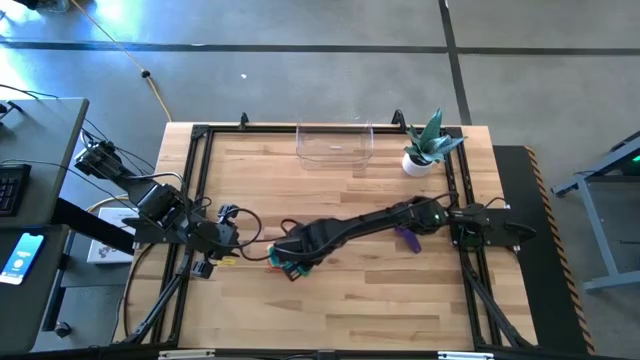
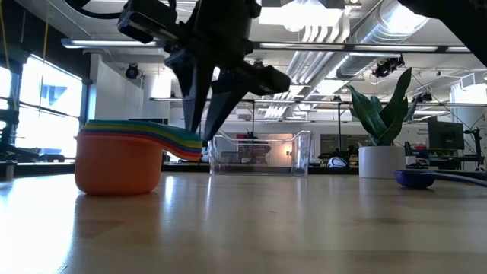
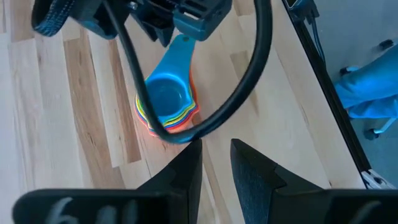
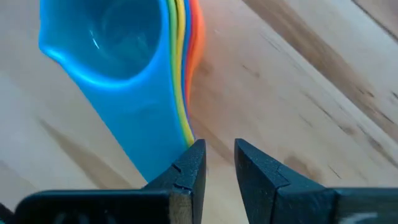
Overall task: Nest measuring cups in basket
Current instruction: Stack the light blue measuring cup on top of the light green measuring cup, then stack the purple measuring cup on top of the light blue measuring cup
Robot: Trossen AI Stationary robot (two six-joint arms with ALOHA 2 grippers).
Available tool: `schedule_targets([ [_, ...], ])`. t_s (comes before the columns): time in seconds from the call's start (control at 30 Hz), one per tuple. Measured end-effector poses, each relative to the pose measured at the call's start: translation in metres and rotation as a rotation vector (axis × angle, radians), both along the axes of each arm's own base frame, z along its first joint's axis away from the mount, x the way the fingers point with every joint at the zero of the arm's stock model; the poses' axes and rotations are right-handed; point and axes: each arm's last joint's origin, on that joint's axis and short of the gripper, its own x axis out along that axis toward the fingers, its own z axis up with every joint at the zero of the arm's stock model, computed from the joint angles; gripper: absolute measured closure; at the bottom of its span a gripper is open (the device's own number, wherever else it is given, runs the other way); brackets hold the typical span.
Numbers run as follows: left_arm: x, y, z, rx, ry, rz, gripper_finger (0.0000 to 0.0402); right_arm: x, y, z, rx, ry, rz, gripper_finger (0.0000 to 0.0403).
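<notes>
Measuring cups (image 1: 288, 262), stacked blue-topped at lower centre of the table (image 1: 350, 300), sit beside the right gripper (image 4: 214, 163), whose narrowly parted fingers hold nothing and could topple them; the left gripper (image 3: 214, 165) waits, narrowly parted, while a purple cup (image 1: 406, 238) lies apart.

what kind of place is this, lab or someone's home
Most likely a robotics lab or workshop in an industrial-style building, not a home. The low view shows exposed ceiling ducts and open floor space behind the wooden table; the high view shows a bare concrete floor and a desk with a keyboard beside it.
</notes>
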Motion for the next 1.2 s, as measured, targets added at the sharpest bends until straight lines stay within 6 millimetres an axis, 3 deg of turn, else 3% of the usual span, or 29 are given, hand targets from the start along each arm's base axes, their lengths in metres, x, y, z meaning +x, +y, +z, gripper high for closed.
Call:
schedule_targets([
  [0.17,0.0,0.0,0.0,0.0,0.0,0.0,0.0328,-0.01,-0.004,0.004,-0.053,0.079,-0.031,0.0327],
  [0.53,0.0,0.001,0.0,0.017,-0.01,0.015,0.0328,-0.049,-0.018,0.052,-0.259,0.201,-0.044,0.0327],
  [1.2,0.008,0.016,0.0,0.037,-0.036,0.194,0.0328,-0.047,-0.052,0.066,-0.399,0.191,0.191,0.0327],
])
